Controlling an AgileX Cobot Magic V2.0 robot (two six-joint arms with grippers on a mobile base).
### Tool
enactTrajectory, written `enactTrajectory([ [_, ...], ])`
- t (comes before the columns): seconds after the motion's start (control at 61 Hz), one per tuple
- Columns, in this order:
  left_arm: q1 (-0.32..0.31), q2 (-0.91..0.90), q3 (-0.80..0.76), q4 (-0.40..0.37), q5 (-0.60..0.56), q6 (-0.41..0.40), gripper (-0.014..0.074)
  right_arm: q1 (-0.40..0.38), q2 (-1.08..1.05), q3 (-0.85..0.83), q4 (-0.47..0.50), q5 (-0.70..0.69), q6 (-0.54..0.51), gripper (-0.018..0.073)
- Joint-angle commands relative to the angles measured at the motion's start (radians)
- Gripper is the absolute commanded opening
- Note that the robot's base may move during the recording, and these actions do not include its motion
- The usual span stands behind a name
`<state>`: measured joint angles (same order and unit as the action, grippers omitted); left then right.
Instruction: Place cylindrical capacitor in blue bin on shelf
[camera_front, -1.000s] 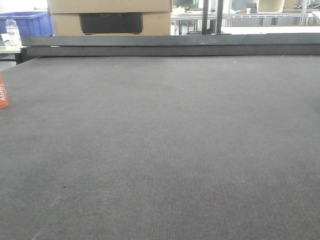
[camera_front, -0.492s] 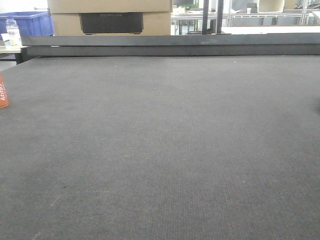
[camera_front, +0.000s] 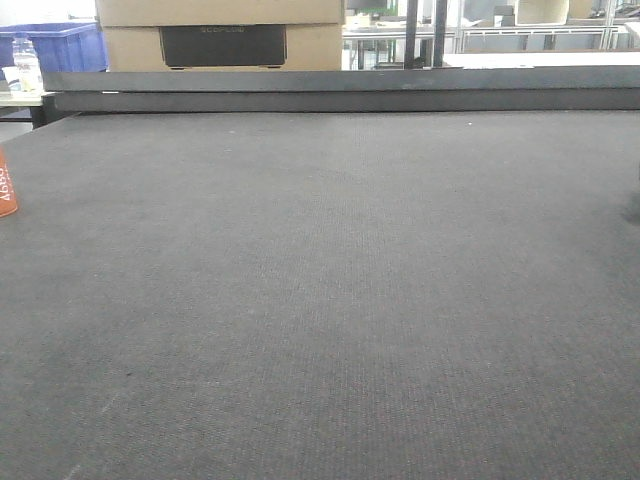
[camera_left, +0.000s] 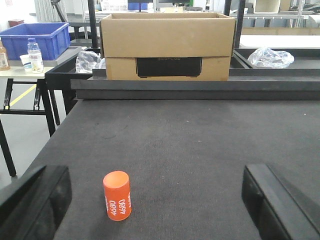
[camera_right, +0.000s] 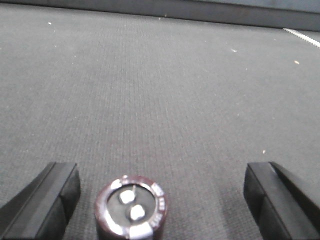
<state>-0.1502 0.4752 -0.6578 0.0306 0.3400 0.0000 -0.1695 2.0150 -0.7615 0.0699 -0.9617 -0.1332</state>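
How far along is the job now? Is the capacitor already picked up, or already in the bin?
Nothing looks done. The cylindrical capacitor stands on the mat between the jaws of the open right gripper, not gripped. The left gripper, also open, frames an orange cylinder. Grasping, carrying and placing remain.

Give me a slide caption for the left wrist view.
Orange-red cylinder stands upright on dark grey mat between open left fingers.

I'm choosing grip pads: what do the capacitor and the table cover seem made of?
The cylindrical capacitor: dark maroon sleeve, probably glossy plastic film, judging by its sheen; two pale, metal-looking terminals on top. The table cover: matte grey woven fabric or carpet-like mat, with fine ribbed texture and no glare.
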Motion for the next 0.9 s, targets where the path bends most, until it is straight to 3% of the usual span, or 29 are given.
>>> enactTrajectory([
  [0.0, -0.007, 0.000, 0.001, 0.003, -0.022, 0.000, 0.0601, 0.003, 0.005, -0.006, -0.008, -0.025, 0.005, 0.0558],
  [0.131, -0.007, 0.000, 0.001, 0.003, -0.022, 0.000, 0.0601, 0.003, 0.005, -0.006, -0.008, -0.004, 0.005, 0.0411],
  [0.311, -0.007, 0.000, 0.001, 0.003, -0.024, 0.000, 0.0601, 0.003, 0.005, -0.006, -0.008, 0.012, 0.005, 0.0050],
  [0.475, -0.007, 0.000, -0.003, 0.000, -0.046, 0.000, 0.0601, 0.003, -0.047, -0.004, -0.008, 0.042, 0.005, -0.0164],
  [0.607, -0.007, 0.000, -0.003, -0.001, -0.094, 0.000, 0.0601, 0.003, -0.165, -0.004, -0.010, 0.140, 0.005, -0.0162],
  [0.885, -0.007, 0.018, -0.003, -0.001, -0.120, 0.000, 0.0599, 0.003, -0.616, -0.004, -0.010, 0.609, 0.005, -0.0162],
])
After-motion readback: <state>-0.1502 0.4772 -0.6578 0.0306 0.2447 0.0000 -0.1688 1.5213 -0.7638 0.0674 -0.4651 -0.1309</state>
